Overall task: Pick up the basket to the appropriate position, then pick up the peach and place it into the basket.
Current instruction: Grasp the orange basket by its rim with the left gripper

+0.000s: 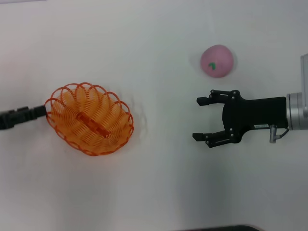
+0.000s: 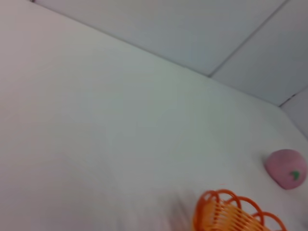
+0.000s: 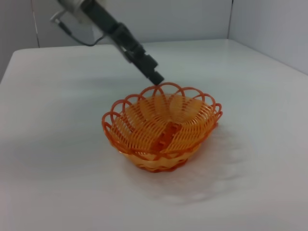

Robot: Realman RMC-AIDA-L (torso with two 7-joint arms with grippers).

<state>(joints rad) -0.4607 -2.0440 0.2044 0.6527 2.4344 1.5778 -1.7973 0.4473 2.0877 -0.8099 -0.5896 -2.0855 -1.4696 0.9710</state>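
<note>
The orange basket (image 1: 89, 118) sits on the white table at the left; it also shows in the left wrist view (image 2: 231, 214) and the right wrist view (image 3: 161, 126). My left gripper (image 1: 42, 112) reaches in from the left edge, its fingers open at the basket's left rim, as the right wrist view (image 3: 156, 78) also shows. The pink peach (image 1: 217, 60) with a green mark lies at the back right, and shows in the left wrist view (image 2: 286, 168) too. My right gripper (image 1: 196, 119) is open and empty, in front of the peach, pointing toward the basket.
The white table (image 1: 154, 192) spreads on all sides. Grey walls stand behind its far edges in the wrist views (image 2: 202, 29).
</note>
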